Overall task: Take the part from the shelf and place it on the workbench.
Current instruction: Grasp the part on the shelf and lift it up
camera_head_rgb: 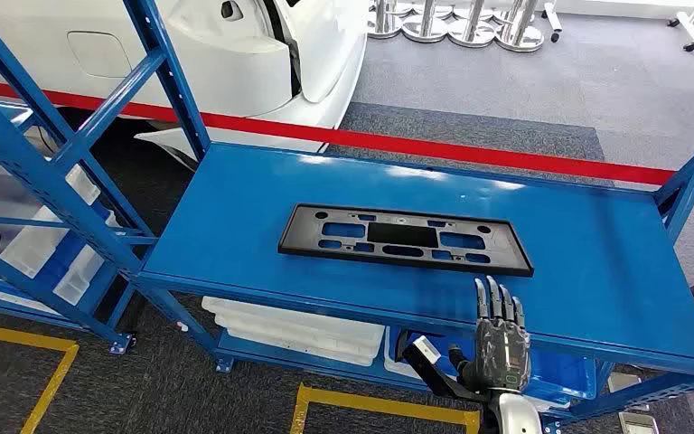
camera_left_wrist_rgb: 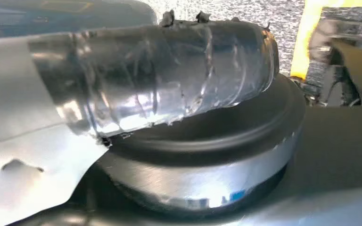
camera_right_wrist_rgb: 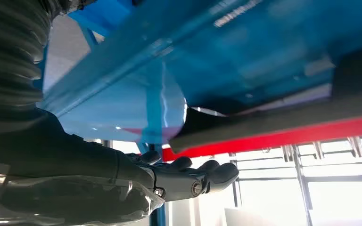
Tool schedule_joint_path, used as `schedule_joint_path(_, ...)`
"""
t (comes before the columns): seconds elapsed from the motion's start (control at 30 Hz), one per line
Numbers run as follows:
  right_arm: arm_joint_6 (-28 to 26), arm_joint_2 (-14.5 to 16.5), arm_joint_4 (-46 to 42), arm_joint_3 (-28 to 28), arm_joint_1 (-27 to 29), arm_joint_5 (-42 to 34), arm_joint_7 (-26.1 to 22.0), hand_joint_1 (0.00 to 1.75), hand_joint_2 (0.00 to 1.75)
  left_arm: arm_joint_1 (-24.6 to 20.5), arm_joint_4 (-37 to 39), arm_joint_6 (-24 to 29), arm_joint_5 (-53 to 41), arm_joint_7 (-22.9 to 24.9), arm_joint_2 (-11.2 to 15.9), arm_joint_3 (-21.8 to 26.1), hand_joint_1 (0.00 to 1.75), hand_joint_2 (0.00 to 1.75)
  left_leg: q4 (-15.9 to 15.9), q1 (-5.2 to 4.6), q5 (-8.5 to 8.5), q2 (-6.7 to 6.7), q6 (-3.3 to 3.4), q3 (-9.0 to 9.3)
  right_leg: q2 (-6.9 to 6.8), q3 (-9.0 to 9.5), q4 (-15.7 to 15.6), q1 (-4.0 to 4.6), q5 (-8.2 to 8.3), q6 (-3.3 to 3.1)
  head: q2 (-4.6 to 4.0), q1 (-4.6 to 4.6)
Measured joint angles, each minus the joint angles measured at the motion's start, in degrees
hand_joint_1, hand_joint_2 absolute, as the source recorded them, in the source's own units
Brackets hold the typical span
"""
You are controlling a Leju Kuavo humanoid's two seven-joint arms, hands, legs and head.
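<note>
Right hand (camera_head_rgb: 499, 336): raised at the shelf's front edge, fingers straight and apart, grasping nothing; just short of the part, not touching it.
Right hand, wrist view (camera_right_wrist_rgb: 188, 176): fingers extended side by side, with the blue shelf and the part's dark edge (camera_right_wrist_rgb: 273, 123) beyond them.
Left hand: state impossible to tell; left wrist view blurred, showing a tape-wrapped cylinder (camera_left_wrist_rgb: 160, 75) over a black ring.
White bins (camera_head_rgb: 50, 244): stacked in the neighbouring rack at far left.
Shelf (camera_head_rgb: 235, 199): blue metal top level, framed by blue uprights.
Part (camera_head_rgb: 405, 239): flat black rectangular plate with cut-outs, lying flat near the middle of the shelf.
Red tape (camera_head_rgb: 470, 149): stretched behind the shelf, from left to right.
Background: white car body (camera_head_rgb: 235, 54) at upper left, grey carpet at right.
</note>
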Motion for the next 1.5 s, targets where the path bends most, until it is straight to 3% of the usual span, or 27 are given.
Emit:
schedule_joint_path(0.13, 0.0, 0.0, -0.5, 0.0, -0.3, 0.0, -0.1, 0.00, 1.75, 0.0, 0.0, 0.0, 0.0, 0.0, 0.0, 0.0, 0.00, 0.00, -0.8, 0.03, -0.91, -0.22, 0.82, 0.51, -0.09, 0.96, 0.0, 0.01, -0.48, 0.91, 0.00, 0.04)
schedule_joint_path(0.2, 0.0, 0.0, -0.9, 0.0, -0.2, 0.1, -0.1, 0.00, 1.75, 0.0, 0.0, 0.0, 0.0, -0.1, -0.1, -0.1, 0.00, 0.00, -1.0, 0.37, -1.26, -0.31, 1.34, 1.19, -0.02, -0.11, 2.6, -0.04, -1.35, 1.58, 0.00, 0.19)
schedule_joint_path(0.33, 0.1, 0.0, -1.2, 0.2, 0.5, 0.1, -0.2, 0.00, 1.75, 0.1, 0.0, 0.0, 0.0, -0.1, -0.2, -0.3, 0.00, 0.00, -1.1, 0.65, -2.39, 0.07, 1.50, 2.23, -0.03, -10.18, 17.1, -0.55, -5.75, 2.97, 0.00, 0.38)
schedule_joint_path(0.37, 0.1, 0.0, -1.2, 0.2, 0.8, 0.1, -0.2, 0.00, 1.75, 0.1, 0.0, 0.0, 0.0, -0.1, -0.2, -0.4, 0.00, 0.00, -1.1, 0.66, -2.74, 0.17, 1.43, 2.64, -0.04, -11.60, 18.0, -0.60, -5.56, 3.00, 0.00, 0.39)
schedule_joint_path(0.4, 0.1, 0.0, -1.3, 0.2, 1.0, 0.1, -0.2, 0.00, 1.75, 0.2, 0.0, 0.0, 0.0, -0.1, -0.2, -0.4, 0.00, 0.00, -1.1, 0.68, -3.13, 0.23, 1.34, 3.16, -0.04, -11.94, 16.7, -0.62, -4.12, 2.91, 0.00, 0.40)
schedule_joint_path(0.47, 0.1, 0.0, -1.4, 0.3, 1.4, 0.1, -0.2, 0.00, 1.75, 0.2, 0.0, 0.0, 0.0, -0.1, -0.3, -0.5, 0.00, 0.00, -1.2, 0.69, -3.79, 0.26, 1.07, 4.22, -0.04, -9.57, 8.9, -0.60, 1.24, 2.35, 0.00, 0.43)
schedule_joint_path(0.5, 0.1, 0.0, -1.5, 0.3, 1.5, 0.1, -0.3, 0.00, 1.75, 0.1, 0.0, 0.0, 0.0, -0.1, -0.4, -0.5, 0.00, 0.00, -1.2, 0.61, -4.11, 0.25, 0.83, 4.64, -0.08, -8.19, 5.1, -0.50, 2.92, 2.02, 0.00, 0.41)
schedule_joint_path(0.57, 0.1, 0.1, -1.7, 0.3, 1.7, 0.1, -0.3, 0.00, 1.75, 0.1, 0.0, 0.0, 0.0, -0.2, -0.4, -0.6, 0.00, 0.00, -1.5, 0.48, -4.41, 0.21, 0.09, 5.23, -0.08, -6.68, 1.1, -0.31, 3.02, 1.30, 0.00, 0.40)
schedule_joint_path(0.63, 0.2, 0.3, -2.0, 0.5, 1.9, 0.1, -0.3, 0.00, 1.75, 0.1, 0.0, 0.0, -0.1, -0.2, -0.4, -0.7, 0.00, 0.00, -1.6, 0.43, -3.76, 0.16, -0.78, 5.57, -0.04, -6.00, 0.3, -0.31, 2.10, 0.47, 0.00, 0.34)
schedule_joint_path(0.7, 0.2, 0.5, -2.2, 0.8, 2.3, 0.1, -0.3, 0.00, 1.75, 0.1, 0.0, 0.0, -0.1, -0.2, -0.4, -0.7, 0.00, 0.00, 0.0, 0.42, -4.32, 0.17, -1.27, 5.13, -0.19, -4.82, -0.4, -0.45, 3.57, -0.51, 0.00, 0.09)
schedule_joint_path(0.73, 0.2, 0.6, -2.3, 1.0, 2.4, 0.1, -0.3, 0.00, 1.75, 0.1, 0.0, 0.0, -0.1, -0.1, -0.4, -0.7, 0.00, 0.00, 2.6, 0.42, -5.95, 0.17, -1.35, 3.90, -0.36, -4.32, -0.5, -0.49, 4.26, -0.89, 0.00, -0.07)
schedule_joint_path(0.8, 0.2, 0.7, -2.4, 1.3, 2.6, 0.1, -0.3, 0.00, 1.75, -0.1, 0.0, 0.0, -0.1, 0.1, -0.3, -0.8, 0.00, 0.00, 10.5, 0.41, -9.92, 0.18, -1.53, -0.42, -0.62, -4.08, -0.5, -0.39, 4.64, -1.29, 0.00, -0.35)
schedule_joint_path(0.83, 0.2, 0.8, -2.4, 1.4, 2.6, 0.1, -0.3, 0.00, 1.75, -0.2, 0.0, 0.0, -0.1, 0.2, -0.2, -0.8, 0.00, 0.00, 14.0, 0.40, -11.22, 0.17, -1.60, -2.59, -0.67, -4.04, -0.5, -0.33, 4.55, -1.38, 0.00, -0.36)
schedule_joint_path(0.87, 0.2, 0.8, -2.4, 1.5, 2.6, 0.1, -0.3, 0.00, 1.75, -0.2, 0.0, 0.0, -0.1, 0.2, -0.2, -0.8, 0.00, 0.00, 15.6, 0.40, -11.48, 0.18, -1.64, -3.85, -0.63, -4.00, -0.5, -0.30, 4.46, -1.42, 0.00, -0.38)
schedule_joint_path(0.9, 0.2, 0.8, -2.4, 1.5, 2.6, 0.1, -0.3, 0.00, 1.75, -0.3, 0.0, 0.0, -0.1, 0.3, -0.2, -0.8, 0.00, 0.00, 14.8, 0.42, -10.56, 0.18, -1.61, -3.90, -0.53, -3.92, -0.4, -0.30, 4.37, -1.41, 0.00, -0.39)
schedule_joint_path(0.93, 0.2, 0.8, -2.4, 1.6, 2.6, 0.1, -0.3, 0.00, 1.75, -0.3, 0.1, 0.0, -0.1, 0.2, -0.2, -0.8, 0.00, 0.00, 11.8, 0.46, -8.69, 0.20, -1.60, -2.80, -0.41, -3.82, -0.3, -0.32, 4.27, -1.31, 0.00, -0.40)
schedule_joint_path(1.0, 0.2, 0.8, -2.5, 1.7, 2.7, 0.1, -0.3, 0.00, 1.75, -0.1, 0.2, 0.0, -0.1, 0.1, -0.1, -0.8, 0.00, 0.00, 3.5, 0.51, -4.93, 0.33, -1.46, 0.66, -0.10, -3.66, 0.1, -0.27, 4.03, -0.75, 0.00, -0.43)
schedule_joint_path(1.07, 0.2, 0.7, -2.6, 1.6, 2.7, 0.1, -0.3, 0.00, 1.75, 0.0, 0.3, 0.1, -0.1, 0.0, -0.1, -0.8, 0.00, 0.00, -0.4, 0.42, -5.50, 0.40, -0.80, 2.04, 0.16, -3.57, 0.4, -0.16, 3.41, 0.16, 0.00, -0.38)
schedule_joint_path(1.13, 0.2, 0.6, -2.6, 1.5, 2.7, 0.1, -0.2, 0.00, 1.75, 0.0, 0.3, 0.1, -0.1, -0.1, -0.2, -0.8, 0.00, 0.00, -0.6, 0.46, -7.10, 0.11, 0.14, 1.97, 0.28, -3.54, 0.9, -0.19, 3.69, 1.04, 0.00, -0.25)
schedule_joint_path(1.2, 0.2, 0.4, -2.6, 1.4, 2.8, 0.1, -0.2, 0.00, 1.75, 0.1, 0.3, 0.0, -0.1, -0.1, -0.2, -0.8, 0.00, 0.00, -0.9, 0.64, -5.50, 0.01, 0.98, 2.47, 0.20, -4.03, 2.6, -0.23, 3.30, 1.79, 0.00, -0.04)
schedule_joint_path(1.23, 0.2, 0.3, -2.6, 1.4, 2.8, 0.1, -0.2, 0.00, 1.75, 0.1, 0.3, 0.0, -0.1, -0.1, -0.3, -0.8, 0.00, 0.00, -0.8, 0.68, -4.73, 0.25, 1.34, 2.70, 0.14, -5.02, 4.6, -0.26, 1.72, 2.12, 0.00, 0.09)
schedule_joint_path(1.33, 0.2, 0.3, -2.6, 1.5, 3.0, 0.1, -0.2, 0.00, 1.75, 0.1, 0.3, 0.0, -0.1, -0.1, -0.3, -0.8, 0.00, 0.00, -0.7, 0.58, -4.04, 1.16, 1.71, 2.86, 0.03, -10.77, 15.9, -0.50, -4.17, 2.74, 0.00, 0.21)
schedule_joint_path(1.37, 0.2, 0.3, -2.6, 1.5, 3.1, 0.1, -0.2, 0.00, 1.75, 0.2, 0.3, 0.0, -0.1, -0.1, -0.3, -0.8, 0.00, 0.00, -0.7, 0.57, -4.06, 1.30, 1.65, 2.89, 0.03, -12.03, 18.1, -0.54, -4.81, 2.74, 0.00, 0.21)
schedule_joint_path(1.4, 0.2, 0.3, -2.6, 1.5, 3.3, 0.1, -0.2, 0.00, 1.75, 0.2, 0.3, 0.0, -0.1, -0.1, -0.3, -0.8, 0.00, 0.00, -0.7, 0.57, -4.11, 1.37, 1.57, 3.02, 0.03, -12.18, 17.9, -0.55, -4.30, 2.62, 0.00, 0.23)
schedule_joint_path(1.43, 0.2, 0.3, -2.6, 1.5, 3.4, 0.1, -0.2, 0.00, 1.75, 0.2, 0.3, 0.0, -0.1, -0.1, -0.3, -0.8, 0.00, 0.00, -0.7, 0.57, -4.21, 1.39, 1.46, 3.25, 0.04, -11.16, 15.5, -0.54, -2.75, 2.39, 0.00, 0.23)
schedule_joint_path(1.5, 0.2, 0.3, -2.8, 1.6, 3.5, 0.1, -0.2, 0.00, 1.75, 0.2, 0.3, 0.0, -0.1, -0.2, -0.3, -0.8, 0.00, 0.00, -0.8, 0.56, -4.43, 1.43, 1.16, 3.78, 0.09, -7.25, 7.0, -0.41, 1.31, 1.71, 0.00, 0.20)
